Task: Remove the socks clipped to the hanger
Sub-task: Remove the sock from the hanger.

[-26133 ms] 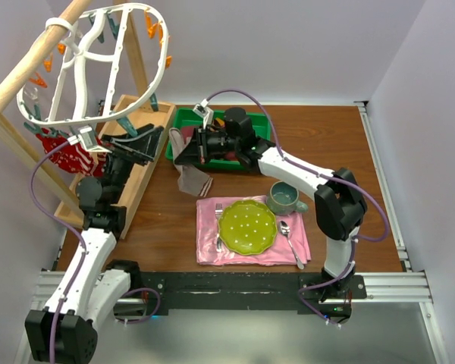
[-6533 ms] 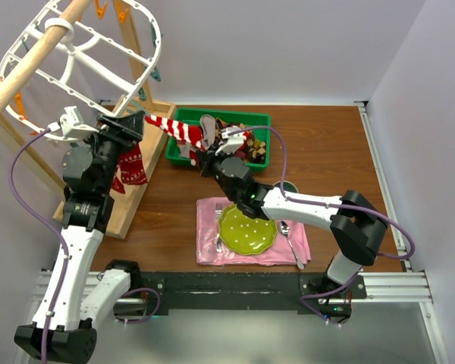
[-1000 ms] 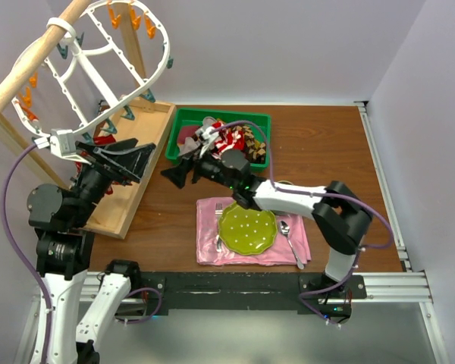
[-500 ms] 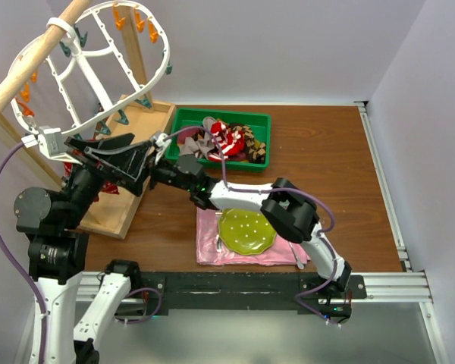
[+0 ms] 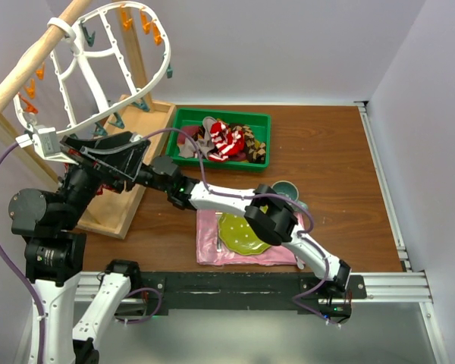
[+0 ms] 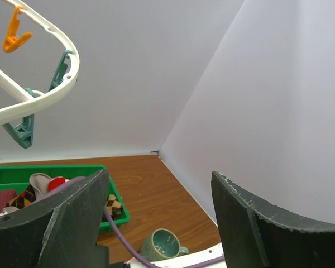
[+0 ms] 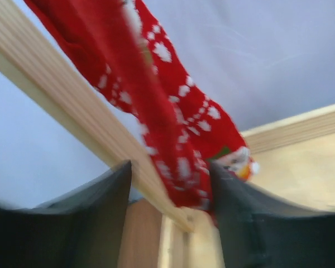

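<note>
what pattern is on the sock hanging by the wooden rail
Red with small white flecks; the sock shows best in the right wrist view.

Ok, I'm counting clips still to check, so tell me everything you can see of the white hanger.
The hanger is a white plastic oval frame with inner ribs and small holes along its rim. Its top loop hooks over the wooden pole, so it hangs tilted at the far left. Orange clips and teal clips dangle from it; those in view hold nothing.
</note>
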`<action>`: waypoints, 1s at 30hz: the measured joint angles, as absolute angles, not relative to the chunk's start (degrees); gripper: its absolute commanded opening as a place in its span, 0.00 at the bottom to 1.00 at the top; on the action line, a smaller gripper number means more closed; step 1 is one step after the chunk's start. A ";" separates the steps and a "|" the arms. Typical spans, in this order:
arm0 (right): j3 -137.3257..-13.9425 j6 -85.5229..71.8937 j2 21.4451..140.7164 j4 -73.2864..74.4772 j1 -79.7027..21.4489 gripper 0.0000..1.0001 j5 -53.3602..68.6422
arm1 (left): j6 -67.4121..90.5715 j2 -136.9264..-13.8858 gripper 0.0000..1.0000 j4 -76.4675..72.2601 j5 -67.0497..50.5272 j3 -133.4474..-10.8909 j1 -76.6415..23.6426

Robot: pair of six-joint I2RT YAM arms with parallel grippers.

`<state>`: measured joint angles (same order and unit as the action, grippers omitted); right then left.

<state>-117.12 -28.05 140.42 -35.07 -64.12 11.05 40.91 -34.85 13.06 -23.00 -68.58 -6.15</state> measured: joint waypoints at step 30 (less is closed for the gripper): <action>-86.21 -18.28 108.68 -28.58 -61.52 0.00 6.72 | 39.40 -33.41 0.80 15.62 -22.90 -66.13 -6.15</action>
